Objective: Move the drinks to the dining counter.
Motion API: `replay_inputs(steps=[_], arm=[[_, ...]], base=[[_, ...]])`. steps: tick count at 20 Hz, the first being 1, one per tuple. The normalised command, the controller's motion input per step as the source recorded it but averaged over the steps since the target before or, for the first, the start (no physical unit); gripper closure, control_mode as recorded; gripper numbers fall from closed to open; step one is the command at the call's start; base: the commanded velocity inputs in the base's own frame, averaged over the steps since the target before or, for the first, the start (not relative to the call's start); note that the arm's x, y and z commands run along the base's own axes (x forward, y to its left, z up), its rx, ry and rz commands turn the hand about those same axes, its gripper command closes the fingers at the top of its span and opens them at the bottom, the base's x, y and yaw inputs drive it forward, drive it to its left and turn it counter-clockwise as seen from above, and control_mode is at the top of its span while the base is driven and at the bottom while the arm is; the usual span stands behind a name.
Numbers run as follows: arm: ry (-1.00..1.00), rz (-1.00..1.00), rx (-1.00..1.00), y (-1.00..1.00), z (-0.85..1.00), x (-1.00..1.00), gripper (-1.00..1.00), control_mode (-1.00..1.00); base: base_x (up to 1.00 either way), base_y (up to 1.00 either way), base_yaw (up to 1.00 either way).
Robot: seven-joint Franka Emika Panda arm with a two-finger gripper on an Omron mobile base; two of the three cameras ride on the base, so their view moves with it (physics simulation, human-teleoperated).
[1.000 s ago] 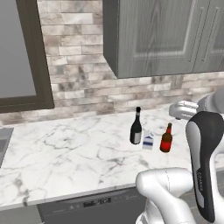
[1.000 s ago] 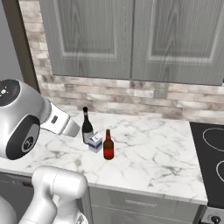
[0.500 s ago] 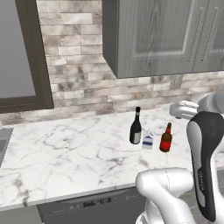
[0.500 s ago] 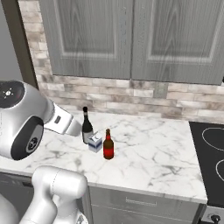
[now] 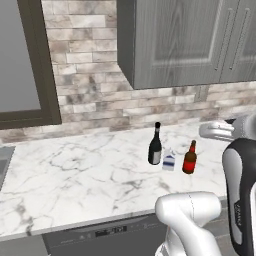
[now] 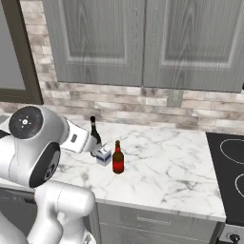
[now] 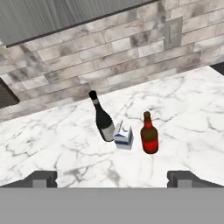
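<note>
right now three drinks stand close together on the marble bench, a little right of centre in the left base view. the black wine bottle is upright at the left of the group, the small blue-and-white milk carton sits just beside it in the middle, and the red-brown beer bottle stands upright at the right. in the right base view the same trio appears left of centre, with the wine bottle partly behind the white arm.

in the hand view the group sits near the middle of the frame, in front of the brick wall, wine bottle tilted by the camera's roll. the pincer hangs wide open at the bottom edge, its two dark fingertips far apart near the lower left and lower right corners, holding nothing and well short of the bottles.

grey cabinets fill the upper part of both base views, and a dark cooktop lies at the right edge of the right base view.
</note>
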Motion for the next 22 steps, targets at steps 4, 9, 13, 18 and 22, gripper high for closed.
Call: replay_inputs(steps=[4, 9, 13, 18, 22], arm=[[-0.27, 0.08, -0.03, -0.05, -0.13, 0.0, -1.0, -1.0], [-0.24, 0.1, 0.0, -0.13, -0.05, 0.0, -1.0, -1.0], [-0.21, 0.1, 0.0, -0.25, -0.19, 0.0, -1.0, -1.0], [-0.07, 0.13, 0.0, -0.32, -0.25, 0.08, -1.0, -1.0], [-0.04, 0.08, 0.0, -0.25, -0.15, 0.17, -1.0, -1.0]], base=[[0.0, 0.0, 0.0], [0.0, 0.0, 0.0], [0.0, 0.0, 0.0], [0.0, 0.0, 0.0], [0.0, 0.0, 0.0]])
